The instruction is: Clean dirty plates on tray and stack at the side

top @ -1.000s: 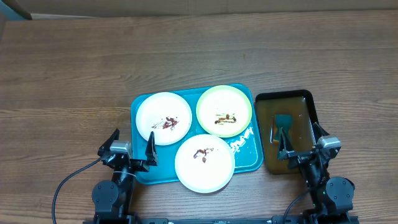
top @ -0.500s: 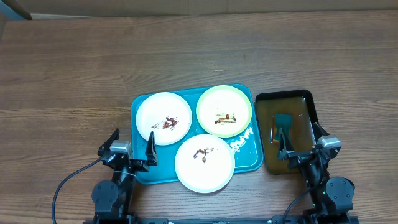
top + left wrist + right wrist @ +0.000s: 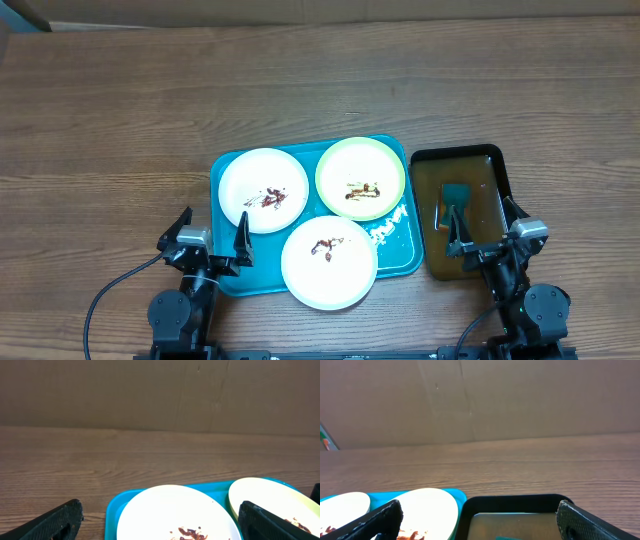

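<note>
The turquoise tray [image 3: 228,168] holds three dirty plates with brown-red smears: a white plate [image 3: 263,190] at its left, a green-rimmed plate [image 3: 360,178] at its back right, and a white plate [image 3: 329,263] overhanging its front edge. My left gripper [image 3: 213,237] is open and empty at the tray's front left corner; the left wrist view shows the left white plate [image 3: 175,515] between its fingers [image 3: 159,525]. My right gripper [image 3: 483,231] is open and empty over the near end of the black tray; its fingers [image 3: 480,521] frame that tray [image 3: 510,502].
A black tray [image 3: 500,170] of brownish water stands right of the turquoise tray, with a teal-headed scrubber [image 3: 455,195] lying in it. White specks [image 3: 390,226] lie on the turquoise tray's right side. Bare wood table [image 3: 120,120] surrounds everything; a cardboard wall [image 3: 150,390] stands behind.
</note>
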Action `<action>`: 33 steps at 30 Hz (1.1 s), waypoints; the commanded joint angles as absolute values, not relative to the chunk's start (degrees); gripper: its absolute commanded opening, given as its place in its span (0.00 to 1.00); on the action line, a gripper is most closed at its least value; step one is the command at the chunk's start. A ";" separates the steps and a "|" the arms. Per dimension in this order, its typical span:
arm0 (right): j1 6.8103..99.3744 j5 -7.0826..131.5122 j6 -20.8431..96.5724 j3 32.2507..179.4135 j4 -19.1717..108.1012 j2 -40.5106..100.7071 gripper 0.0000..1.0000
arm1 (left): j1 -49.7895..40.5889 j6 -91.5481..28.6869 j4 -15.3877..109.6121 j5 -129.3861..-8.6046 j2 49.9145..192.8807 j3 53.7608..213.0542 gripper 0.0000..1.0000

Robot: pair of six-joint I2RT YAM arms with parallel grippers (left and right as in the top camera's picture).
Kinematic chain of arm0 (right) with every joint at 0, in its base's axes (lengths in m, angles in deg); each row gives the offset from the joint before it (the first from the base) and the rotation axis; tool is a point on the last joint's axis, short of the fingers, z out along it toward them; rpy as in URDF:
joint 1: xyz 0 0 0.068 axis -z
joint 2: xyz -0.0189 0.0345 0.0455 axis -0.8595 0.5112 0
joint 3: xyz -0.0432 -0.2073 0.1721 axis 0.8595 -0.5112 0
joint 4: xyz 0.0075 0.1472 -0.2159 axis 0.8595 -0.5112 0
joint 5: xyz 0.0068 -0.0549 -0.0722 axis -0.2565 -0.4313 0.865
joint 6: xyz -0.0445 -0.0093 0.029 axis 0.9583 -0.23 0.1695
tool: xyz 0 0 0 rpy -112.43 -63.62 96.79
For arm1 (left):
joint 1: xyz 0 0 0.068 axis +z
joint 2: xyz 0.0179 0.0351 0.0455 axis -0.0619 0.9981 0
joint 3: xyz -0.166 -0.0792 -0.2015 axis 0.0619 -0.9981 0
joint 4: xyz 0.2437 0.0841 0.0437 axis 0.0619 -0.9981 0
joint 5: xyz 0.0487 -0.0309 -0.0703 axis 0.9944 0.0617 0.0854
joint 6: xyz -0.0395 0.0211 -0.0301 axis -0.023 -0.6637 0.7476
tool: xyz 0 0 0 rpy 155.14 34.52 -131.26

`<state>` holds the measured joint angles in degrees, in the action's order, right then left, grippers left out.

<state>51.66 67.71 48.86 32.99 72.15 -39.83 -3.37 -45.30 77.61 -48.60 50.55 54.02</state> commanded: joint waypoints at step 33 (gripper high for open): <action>51.57 68.94 40.16 33.47 70.44 -40.36 1.00 | -3.54 -41.93 69.50 -48.14 50.37 58.42 1.00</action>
